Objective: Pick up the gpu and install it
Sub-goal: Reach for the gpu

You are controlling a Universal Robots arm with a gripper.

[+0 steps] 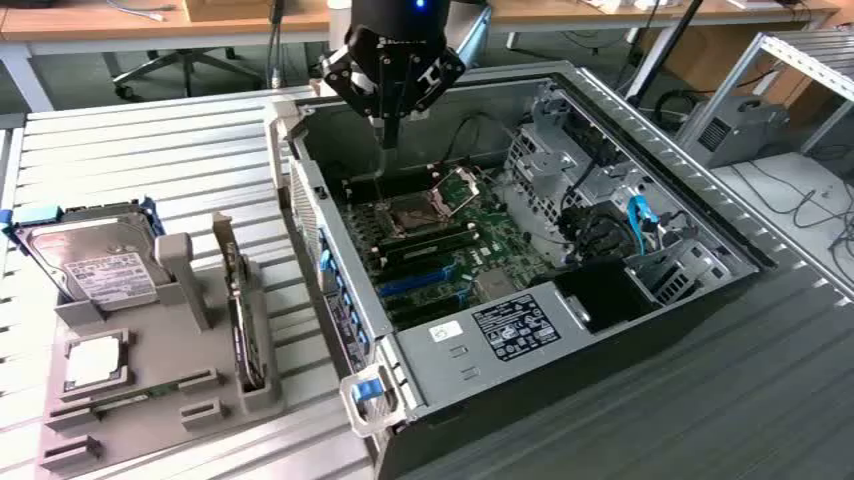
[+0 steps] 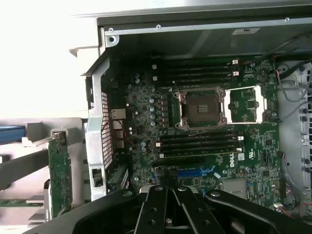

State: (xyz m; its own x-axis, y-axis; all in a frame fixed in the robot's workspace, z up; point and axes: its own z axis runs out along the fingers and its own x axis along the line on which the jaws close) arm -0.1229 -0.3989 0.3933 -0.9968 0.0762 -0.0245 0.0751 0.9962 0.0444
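Observation:
The gpu (image 1: 239, 305) stands on edge in a slot of the grey holder (image 1: 160, 330) at the exterior view's left, a thin green card with a silver bracket. The wrist view shows the gpu (image 2: 59, 170) outside the case wall. My gripper (image 1: 388, 138) hangs over the far end of the open computer case (image 1: 694, 235), well apart from the gpu. Its black fingers (image 2: 157, 204) are pressed together, shut, with nothing between them. Below lies the motherboard (image 2: 146, 122) with its blue slot (image 2: 195, 172).
A silver hard drive (image 1: 94, 262), a small silver square part (image 1: 94, 362) and a narrow green memory stick (image 1: 134, 398) also sit in the holder. Inside the case are the open processor socket (image 2: 202, 109), the power supply (image 1: 514, 325) and blue cables (image 1: 638, 225). The slatted table (image 1: 134, 150) lies between.

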